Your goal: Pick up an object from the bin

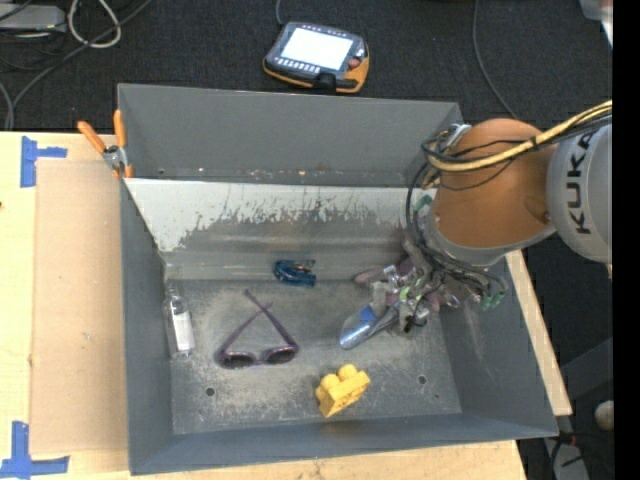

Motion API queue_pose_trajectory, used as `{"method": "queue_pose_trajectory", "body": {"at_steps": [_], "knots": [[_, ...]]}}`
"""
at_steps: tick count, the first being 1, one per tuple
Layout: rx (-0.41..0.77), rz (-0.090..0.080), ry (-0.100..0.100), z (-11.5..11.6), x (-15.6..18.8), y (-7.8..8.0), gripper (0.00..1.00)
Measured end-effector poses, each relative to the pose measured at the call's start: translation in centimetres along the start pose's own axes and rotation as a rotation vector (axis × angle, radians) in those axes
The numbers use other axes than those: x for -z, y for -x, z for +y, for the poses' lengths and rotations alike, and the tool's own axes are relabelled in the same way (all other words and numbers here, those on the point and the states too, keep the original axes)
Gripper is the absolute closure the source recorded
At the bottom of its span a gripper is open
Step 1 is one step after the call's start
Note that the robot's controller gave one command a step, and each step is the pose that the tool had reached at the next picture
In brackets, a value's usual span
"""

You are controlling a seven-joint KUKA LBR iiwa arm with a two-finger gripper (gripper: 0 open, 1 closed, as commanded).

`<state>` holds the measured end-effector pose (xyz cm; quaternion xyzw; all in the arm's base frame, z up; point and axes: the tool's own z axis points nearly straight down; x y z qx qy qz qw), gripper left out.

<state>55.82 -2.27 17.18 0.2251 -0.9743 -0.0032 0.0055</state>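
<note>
The arm's orange wrist cover [490, 200] is extending into the grey metal bin [300, 158] from the right. The pincer [404, 306] is hanging low over the right part of the bin floor, just beside a shiny blue elongated object [357, 330] that is lying diagonally at its near-left side. Whether the pincer is open or closed, or is gripping that object, cannot be told. To the left, purple sunglasses [258, 343] are lying mid-floor, a small blue object [295, 273] is resting toward the far wall, a clear vial [180, 323] is lying by the left wall, and a yellow toy block [341, 389] is sitting toward the near wall.
</note>
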Motion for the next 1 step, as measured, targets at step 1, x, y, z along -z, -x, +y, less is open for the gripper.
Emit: {"method": "queue_pose_trajectory", "body": {"at_steps": [1], "knots": [[-0.001,0.002,0.002,0.9,6.98,-0.32,1.0]]}}
